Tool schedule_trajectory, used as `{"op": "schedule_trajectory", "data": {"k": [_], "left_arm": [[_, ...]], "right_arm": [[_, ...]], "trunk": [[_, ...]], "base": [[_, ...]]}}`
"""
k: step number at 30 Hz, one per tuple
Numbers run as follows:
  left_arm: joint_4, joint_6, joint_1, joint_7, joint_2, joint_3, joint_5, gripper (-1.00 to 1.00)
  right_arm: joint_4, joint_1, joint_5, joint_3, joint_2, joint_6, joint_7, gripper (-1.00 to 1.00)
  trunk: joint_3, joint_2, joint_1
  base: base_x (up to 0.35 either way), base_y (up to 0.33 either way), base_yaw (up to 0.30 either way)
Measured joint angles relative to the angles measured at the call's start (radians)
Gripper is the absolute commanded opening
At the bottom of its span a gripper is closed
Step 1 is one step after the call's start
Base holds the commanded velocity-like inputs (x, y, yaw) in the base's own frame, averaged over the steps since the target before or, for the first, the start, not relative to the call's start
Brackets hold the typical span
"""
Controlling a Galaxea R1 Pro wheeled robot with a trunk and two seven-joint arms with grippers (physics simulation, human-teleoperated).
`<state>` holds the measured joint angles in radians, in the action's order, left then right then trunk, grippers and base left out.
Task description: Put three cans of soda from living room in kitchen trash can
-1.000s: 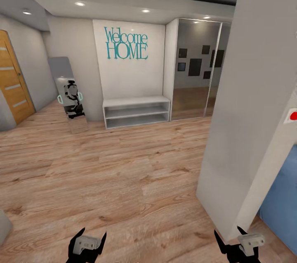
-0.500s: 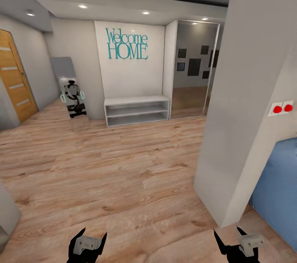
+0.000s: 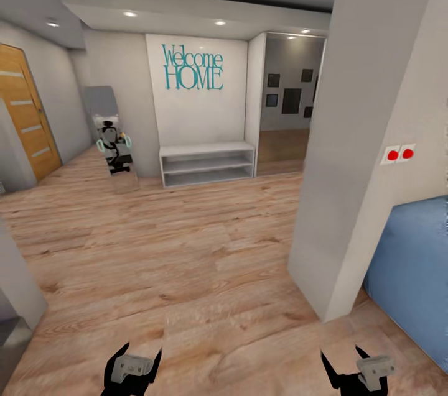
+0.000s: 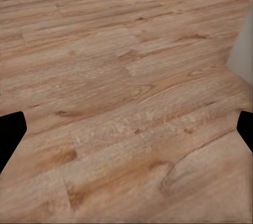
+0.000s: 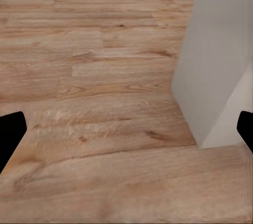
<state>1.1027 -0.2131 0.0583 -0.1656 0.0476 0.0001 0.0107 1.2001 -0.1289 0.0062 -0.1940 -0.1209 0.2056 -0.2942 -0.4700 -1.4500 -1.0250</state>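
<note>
The robot faces a hallway of wood floor (image 3: 186,259), with a low white shelf bench (image 3: 207,164) under "Welcome HOME" lettering (image 3: 193,66). A blue sofa (image 3: 414,271) edge, probably the living room's, shows past the white pillar (image 3: 348,153). Left gripper (image 3: 132,366) and right gripper (image 3: 359,371) hang wide-jawed and empty above the floor.

bright, even | ceiling spotlights (image 3: 130,13) | soft shadows | slight blur
</note>
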Motion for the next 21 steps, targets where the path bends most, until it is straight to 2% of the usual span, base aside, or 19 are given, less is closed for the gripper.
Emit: {"op": "schedule_trajectory", "data": {"k": [21], "left_arm": [[0.005,-0.001,0.000,0.000,0.000,-0.001,-0.001,1.00]], "right_arm": [[-0.002,0.000,-0.001,0.001,0.001,0.000,0.001,1.00]], "trunk": [[0.000,0.000,0.000]], "base": [[-0.274,0.000,0.000]]}}
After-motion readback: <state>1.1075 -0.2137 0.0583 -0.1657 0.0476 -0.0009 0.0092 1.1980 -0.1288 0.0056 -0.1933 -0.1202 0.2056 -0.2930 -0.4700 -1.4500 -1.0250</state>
